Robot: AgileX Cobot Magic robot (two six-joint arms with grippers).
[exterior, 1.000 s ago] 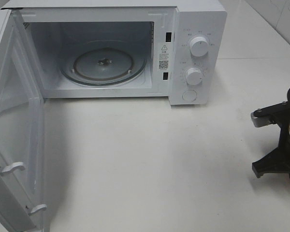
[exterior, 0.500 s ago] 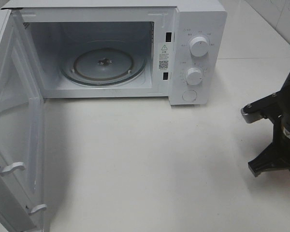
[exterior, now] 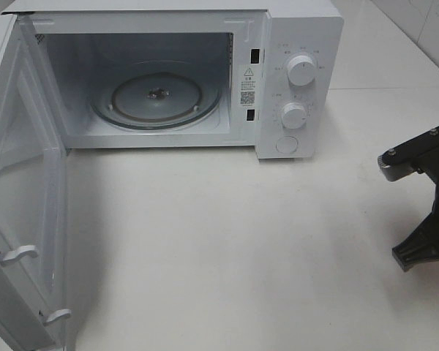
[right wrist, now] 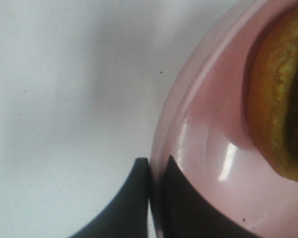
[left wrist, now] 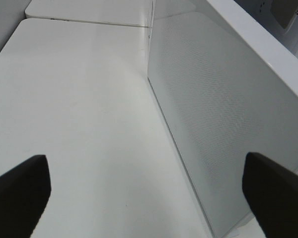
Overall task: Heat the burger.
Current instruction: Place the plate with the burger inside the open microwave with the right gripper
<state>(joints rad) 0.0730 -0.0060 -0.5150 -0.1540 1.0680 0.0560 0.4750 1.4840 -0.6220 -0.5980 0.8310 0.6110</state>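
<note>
Pink plate (right wrist: pixel 208 148) rim pinched by the right jaws at the counter's (exterior: pixel 227 241) 3 o'clock edge, burger (right wrist: pixel 280 99) aboard; left jaws spread beside the microwave door (left wrist: pixel 213 114)

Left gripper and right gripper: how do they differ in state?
The left gripper is wide open and empty; the right gripper is shut on the pink plate. The left gripper is beside the microwave door; the right gripper is near the burger. Both have dark fingers.

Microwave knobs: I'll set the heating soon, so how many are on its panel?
2. The upper knob sits near the panel's top, the lower knob just below it. The flat round button beneath them isn't counted.
</note>
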